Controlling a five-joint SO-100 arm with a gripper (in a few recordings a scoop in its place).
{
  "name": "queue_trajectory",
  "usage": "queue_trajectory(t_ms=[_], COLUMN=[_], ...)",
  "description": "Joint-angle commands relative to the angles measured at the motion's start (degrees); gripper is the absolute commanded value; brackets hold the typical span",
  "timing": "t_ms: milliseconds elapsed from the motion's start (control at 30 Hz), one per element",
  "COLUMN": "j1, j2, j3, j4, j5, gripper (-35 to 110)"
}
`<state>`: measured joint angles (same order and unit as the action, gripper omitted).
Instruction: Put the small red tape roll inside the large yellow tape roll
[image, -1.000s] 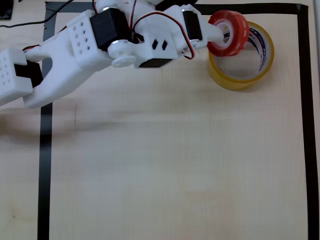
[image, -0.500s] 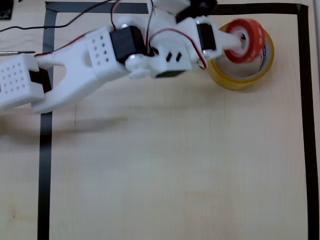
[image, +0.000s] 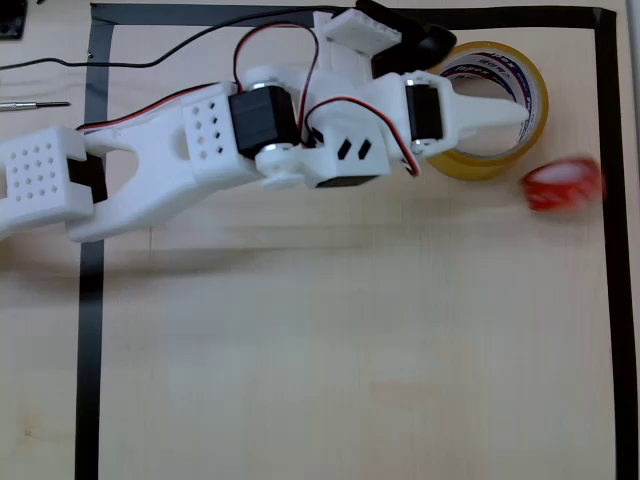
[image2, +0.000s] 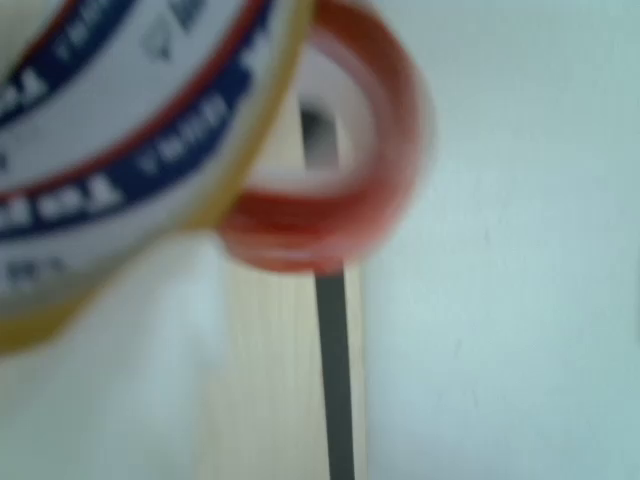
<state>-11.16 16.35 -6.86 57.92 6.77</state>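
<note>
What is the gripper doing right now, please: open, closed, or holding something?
Gripper: holding nothing, over the large yellow tape roll; open or shut cannot be told. The small red tape roll is tumbling, blurred, outside it.

The small red tape roll (image: 562, 184) is smeared by blur in the overhead view, so its hole and core cannot be made out. In the wrist view it (image2: 345, 150) is also blurred, and the large yellow tape roll (image2: 120, 130) covers its left part and is itself cut by the top and left edges. The pincer (image: 505, 112) hides the near wall of the yellow roll (image: 520, 75); how its fingers stand is unclear.
</note>
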Motion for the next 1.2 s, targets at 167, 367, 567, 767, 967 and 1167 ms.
queue_trajectory(t_ms=[167, 367, 567, 767, 967, 1167], j1=[-0.70, 0.09, 3.69, 10.37, 12.74, 12.30], j2=[7.91, 9.05, 11.16, 12.22, 12.30, 18.72], j3=[-6.94, -6.94, -6.94, -6.15, -5.36, 6.77], j4=[3.78, 4.57, 10.37, 11.95, 14.24, 19.42], j5=[1.41, 1.41, 3.52, 3.69, 3.69, 3.25], gripper=[23, 23, 23, 23, 23, 26])
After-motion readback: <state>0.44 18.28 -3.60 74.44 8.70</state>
